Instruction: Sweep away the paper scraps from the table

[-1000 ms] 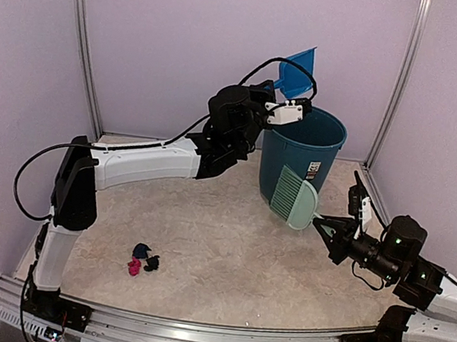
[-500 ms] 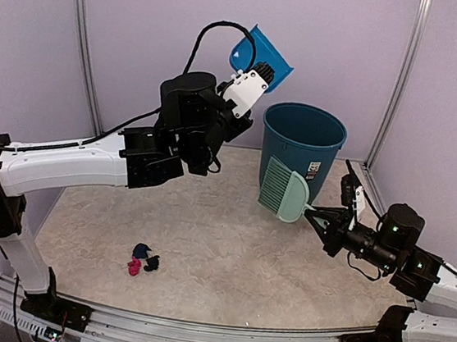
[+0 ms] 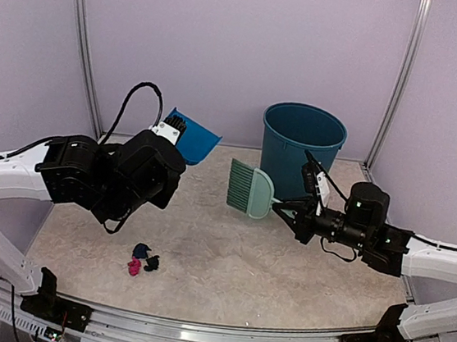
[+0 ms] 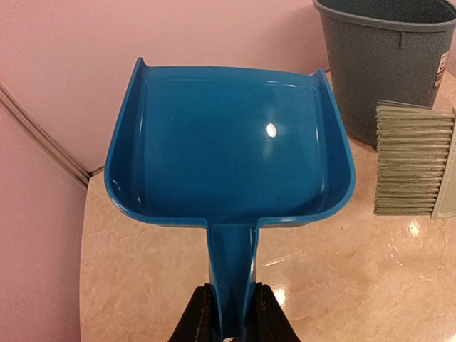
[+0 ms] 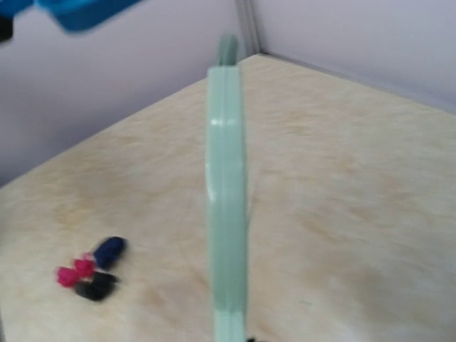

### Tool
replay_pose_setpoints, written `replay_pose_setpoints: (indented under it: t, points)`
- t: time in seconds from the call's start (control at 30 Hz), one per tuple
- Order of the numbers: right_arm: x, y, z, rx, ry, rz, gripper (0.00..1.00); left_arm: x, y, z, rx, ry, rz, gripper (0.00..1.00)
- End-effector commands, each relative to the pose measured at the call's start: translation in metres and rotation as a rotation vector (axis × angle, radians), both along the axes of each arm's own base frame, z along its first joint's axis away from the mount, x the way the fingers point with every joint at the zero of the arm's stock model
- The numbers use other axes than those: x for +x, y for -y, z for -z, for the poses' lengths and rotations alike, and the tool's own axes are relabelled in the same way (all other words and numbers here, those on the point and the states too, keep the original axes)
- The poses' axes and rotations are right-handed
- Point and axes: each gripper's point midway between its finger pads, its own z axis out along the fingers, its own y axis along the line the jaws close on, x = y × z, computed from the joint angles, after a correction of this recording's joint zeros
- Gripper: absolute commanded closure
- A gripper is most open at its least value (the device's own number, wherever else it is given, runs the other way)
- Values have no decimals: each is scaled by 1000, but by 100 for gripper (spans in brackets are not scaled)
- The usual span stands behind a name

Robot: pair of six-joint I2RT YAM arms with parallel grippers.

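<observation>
From the top, the paper scraps [image 3: 144,259] lay at seven o'clock on the table [image 3: 227,253]; a hard flick of the brush [image 3: 249,190], clamped in the right gripper [image 3: 283,209], could scatter them. The bin [image 3: 302,142] at one o'clock hid its bottom. Left wrist: the left gripper [image 4: 231,317] pinched the empty dustpan [image 4: 228,149]. Right wrist: scraps at eight o'clock.

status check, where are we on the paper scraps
Left fingers shut on dustpan, empty. Right fingers shut on brush. Paper scraps clustered front-left on table, unswept. Nothing between brush and scraps.
</observation>
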Motion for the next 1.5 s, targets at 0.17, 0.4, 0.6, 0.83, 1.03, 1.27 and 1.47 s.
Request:
replay_pose_setpoints:
  t: [0.17,0.4,0.6,0.83,1.03,1.27,1.47]
  points:
    - [-4,-112,-12,73,-144,-204,100,-30,-90,51,-116,-130,-218,100]
    - [-2,-185,24,11,-357,-217,100,-25,-147,39,-224,-84,-350,100]
    - [-17,-232,48,-13,-483,-288,100,-19,-180,30,-287,-40,-414,100]
    - [-51,-276,81,-73,-595,-382,100,-16,-187,31,-287,-22,-432,100]
    - [-53,-295,117,-132,-697,-354,100,-15,-186,34,-286,-22,-430,100]
    - [-29,-281,151,-234,-703,-166,100,-13,-182,37,-280,-22,-423,100]
    - [-22,-240,154,-241,-705,-81,100,-12,-179,37,-278,-24,-414,100]
